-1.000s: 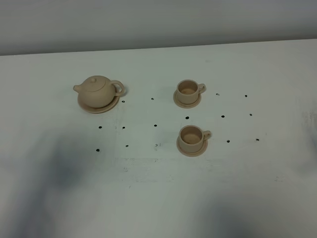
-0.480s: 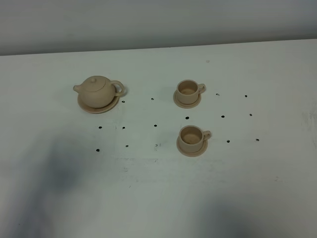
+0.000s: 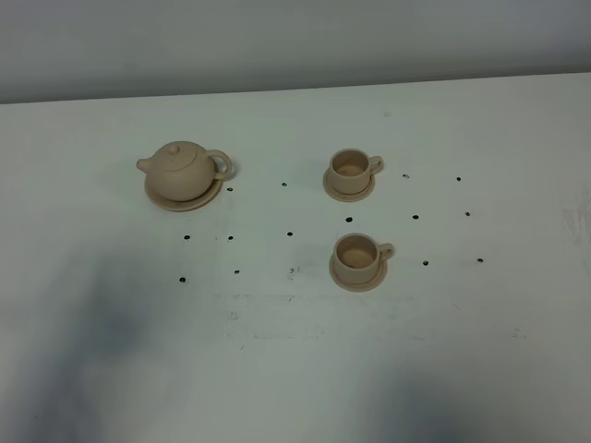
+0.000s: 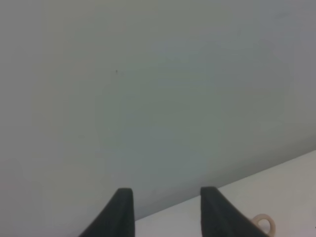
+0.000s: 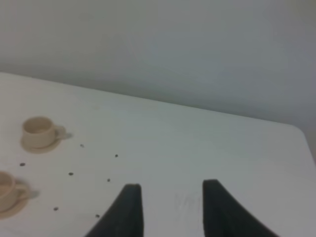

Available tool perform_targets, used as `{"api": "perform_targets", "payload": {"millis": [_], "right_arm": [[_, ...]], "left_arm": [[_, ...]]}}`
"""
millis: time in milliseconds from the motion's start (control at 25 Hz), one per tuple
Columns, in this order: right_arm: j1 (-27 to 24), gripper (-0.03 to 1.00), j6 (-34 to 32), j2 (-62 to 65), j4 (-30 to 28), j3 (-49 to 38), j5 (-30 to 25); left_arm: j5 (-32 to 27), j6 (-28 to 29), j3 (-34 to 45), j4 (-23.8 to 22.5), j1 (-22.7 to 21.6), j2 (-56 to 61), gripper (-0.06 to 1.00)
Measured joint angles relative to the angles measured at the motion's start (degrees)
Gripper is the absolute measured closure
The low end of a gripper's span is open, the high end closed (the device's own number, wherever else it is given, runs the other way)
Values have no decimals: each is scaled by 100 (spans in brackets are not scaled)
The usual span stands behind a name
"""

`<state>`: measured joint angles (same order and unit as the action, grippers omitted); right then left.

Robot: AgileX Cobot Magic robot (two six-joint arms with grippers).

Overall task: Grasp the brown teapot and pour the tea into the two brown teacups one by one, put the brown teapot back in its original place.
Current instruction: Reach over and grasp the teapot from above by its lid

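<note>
The brown teapot (image 3: 182, 167) stands upright with its lid on, on its wide round saucer (image 3: 185, 197) at the left of the table. The two brown teacups stand on their small saucers at centre right, one farther (image 3: 351, 169) and one nearer (image 3: 358, 255). Neither gripper shows in the exterior high view. My left gripper (image 4: 165, 200) is open and empty, facing the wall; a tan loop handle (image 4: 262, 224) peeks in beside it. My right gripper (image 5: 170, 197) is open and empty above the table, with both cups (image 5: 38, 132) (image 5: 5, 190) well off to its side.
The white table (image 3: 295, 351) bears several small black dots around the cups and the teapot. A grey wall (image 3: 295, 37) runs behind the table's far edge. Soft shadows lie on the near part of the table.
The teapot and cups have not moved. Only the soft shadows on the near part of the table have shifted slightly.
</note>
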<state>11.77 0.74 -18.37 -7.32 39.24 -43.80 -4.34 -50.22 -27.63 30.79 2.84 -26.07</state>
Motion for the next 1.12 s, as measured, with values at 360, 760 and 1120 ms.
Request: {"api": "perform_targets", "payload": {"millis": [360, 760, 1120], "right_arm": [[0, 65, 43, 492, 265, 0, -406], [0, 65, -7, 1268, 403, -209, -807], [0, 65, -74, 1500, 560, -342, -1064]], "left_arm": [[4, 180, 0, 17, 0, -46, 64], [139, 192, 0, 12, 0, -412, 64], [277, 311, 0, 17, 0, -948, 64]]}}
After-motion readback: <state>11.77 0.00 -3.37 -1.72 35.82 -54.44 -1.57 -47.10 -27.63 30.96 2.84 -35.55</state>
